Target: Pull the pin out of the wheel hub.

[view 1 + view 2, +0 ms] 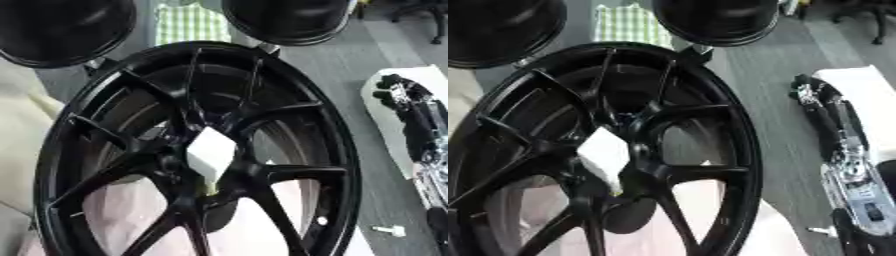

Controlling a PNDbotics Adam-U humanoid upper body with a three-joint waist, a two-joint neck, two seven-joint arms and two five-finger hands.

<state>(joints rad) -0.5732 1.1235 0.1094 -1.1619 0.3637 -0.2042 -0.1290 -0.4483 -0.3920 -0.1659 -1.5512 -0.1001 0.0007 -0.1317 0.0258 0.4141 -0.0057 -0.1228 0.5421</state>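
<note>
A large black spoked wheel (131, 145) lies flat and fills most of both views. At its hub sits a white blocky piece (211, 154), sticking out from the centre where the spokes meet. My right arm comes up along the right edge, silver and black. Its right hand (808, 91) hovers over the corner of a white surface, well to the right of the wheel and touching nothing that I can see. A small white pin-like part (389, 230) lies on the grey floor near the lower right. My left hand does not show.
Two other black round rims (61, 30) (284, 20) stand behind the wheel at the top. A green checked cloth (191, 24) lies between them. A white tabletop (872, 95) lies under my right arm. Pale cloth shows behind the spokes.
</note>
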